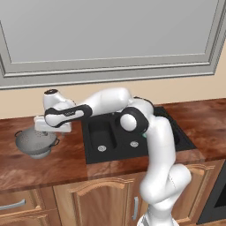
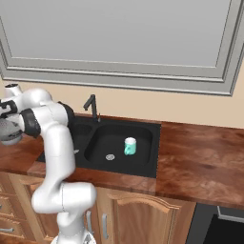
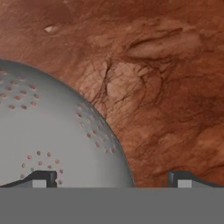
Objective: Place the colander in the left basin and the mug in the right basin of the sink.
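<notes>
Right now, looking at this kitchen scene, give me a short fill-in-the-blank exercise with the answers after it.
1. The mug stands in the ____ basin of the sink.
2. The colander sits on the ____, left of the sink.
3. The gripper hovers over the colander with its jaws ____.

Answers: right; counter; open

kitchen, sink [image 2: 143, 125], wooden countertop [image 2: 200, 157], cabinets [image 2: 138, 217]

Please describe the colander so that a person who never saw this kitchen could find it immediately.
Start at the black double sink set in the brown wooden counter, then look along the counter on the side away from the teal mug. There stands the colander, under the robot's gripper. It is a grey metal bowl dotted with small holes, with dark loop handles.
</notes>
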